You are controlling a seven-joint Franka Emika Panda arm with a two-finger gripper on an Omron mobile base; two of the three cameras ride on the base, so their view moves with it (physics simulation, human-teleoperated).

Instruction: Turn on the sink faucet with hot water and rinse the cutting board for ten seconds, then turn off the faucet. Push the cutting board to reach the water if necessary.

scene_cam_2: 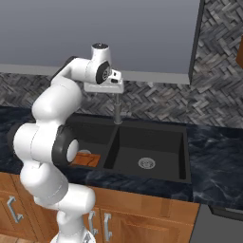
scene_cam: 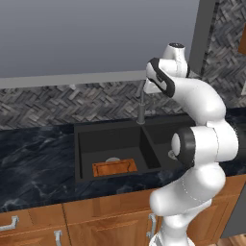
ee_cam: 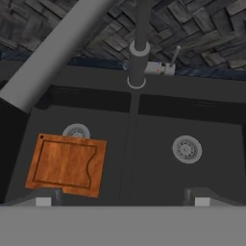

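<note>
From the left base view we are looking at the sink (scene_cam: 115, 144) set into the dark marbled surface (scene_cam: 33, 163), with the cutting board (scene_cam: 114, 167) lying flat on the floor of the left basin, near its front wall and just in front of the drain; our arm is reaching up so that the hand sits high beside the top of the faucet (scene_cam: 141, 105), and no water is running. From the right base view we are seeing the same hand up against the faucet's upper stem, the board partly hidden behind our elbow, and the right basin holding nothing but its drain (scene_cam_2: 146, 163). In the hand view we are looking straight down: the claw (ee_cam: 122, 199) is spread wide, pinching nothing, its tips well apart above the sink's front edge. We are judging the board to be light, stiff and likely slick once wet, so we are favouring a push against its flat edge. The small lever (ee_cam: 176, 56) beside the faucet base looks thin, calling for a gentle nudge.
</note>
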